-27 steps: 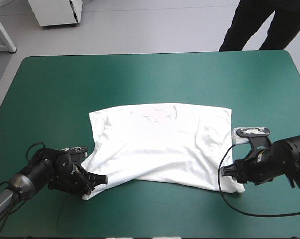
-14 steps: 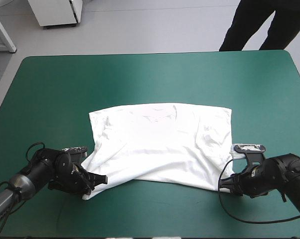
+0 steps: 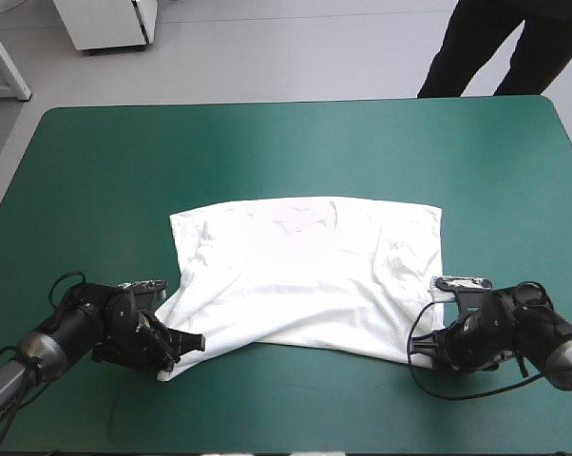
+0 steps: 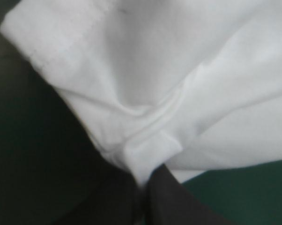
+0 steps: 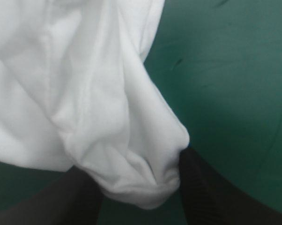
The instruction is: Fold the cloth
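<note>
T-shirt (image 3: 305, 285), seen from above, lies spread flat at the middle of the table (image 3: 96, 190). Its neckline points to the table's far edge and its hem to the near edge. Its long axis runs across the table from left to right, and the sleeves look tucked in, so the outline is nearly a rectangle. It is white, with soft wrinkles toward the table's right side, and the hem end nearest the table's left side is pulled out into a point. Bare teal-green cover surrounds it on every side. My left claw (image 3: 186, 342) lies low at that pointed end, between the shirt and the table's near edge. My right claw (image 3: 421, 347) lies at the other hem end, toward the table's right side.

Along my left claw (image 4: 142, 185), the black fingers meet in a narrow arch with a fold of the T-shirt (image 4: 178, 70) pinched between them, so I am gripping it. The cloth fans out ahead in creases, with a stitched hem band (image 4: 47, 42) farther off and the table's cover on both sides.

Along my right claw (image 5: 141, 206), the fingers (image 5: 204, 192) stand apart. A rounded, bunched end of the T-shirt (image 5: 85, 93) sits between them, touching one finger, so this claw is not clenched. Cover shows beside it.
</note>
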You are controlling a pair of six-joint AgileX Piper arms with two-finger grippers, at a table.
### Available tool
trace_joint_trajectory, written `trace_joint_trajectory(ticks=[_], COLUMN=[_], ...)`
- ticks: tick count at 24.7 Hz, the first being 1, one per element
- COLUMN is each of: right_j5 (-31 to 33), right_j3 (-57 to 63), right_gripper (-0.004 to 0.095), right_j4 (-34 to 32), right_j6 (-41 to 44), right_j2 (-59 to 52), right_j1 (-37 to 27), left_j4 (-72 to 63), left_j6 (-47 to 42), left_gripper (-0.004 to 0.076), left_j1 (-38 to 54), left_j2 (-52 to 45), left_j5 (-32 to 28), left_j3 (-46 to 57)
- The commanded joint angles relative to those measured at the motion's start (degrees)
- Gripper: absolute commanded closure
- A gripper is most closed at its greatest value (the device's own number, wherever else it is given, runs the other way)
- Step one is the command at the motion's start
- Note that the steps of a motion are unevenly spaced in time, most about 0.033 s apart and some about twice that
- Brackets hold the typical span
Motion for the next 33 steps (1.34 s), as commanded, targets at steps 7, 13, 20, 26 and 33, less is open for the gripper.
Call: trace_joint_trajectory(ticks=[7,13,20,26,33], right_j5=[-0.8,2.2,4.5,-0.7,-5.8], right_j3=[-0.7,-4.1,-14.9,-27.9,-39.7], right_gripper=[0.0917,0.0925,0.0925,0.0925,0.0925], right_j4=[0.4,0.9,0.8,-5.2,-11.9], right_j6=[1.3,1.3,-0.2,0.3,0.7], right_j2=[2.5,-3.3,-7.3,-6.3,7.4], right_j1=[0.0,0.0,0.0,0.0,0.0], left_j4=[-0.5,-0.9,-0.3,9.2,17.7], left_j6=[1.3,4.5,6.1,5.5,4.2], left_gripper=[0.0746,0.0746,0.0746,0.0746,0.0746], left_j1=[-0.1,-0.1,-0.1,-0.1,0.0], left_j2=[0.7,0.0,-0.5,-0.5,11.1], left_j5=[-4.6,0.9,4.0,0.6,-3.9], left_j3=[-0.4,-7.0,-20.0,-33.0,-41.8])
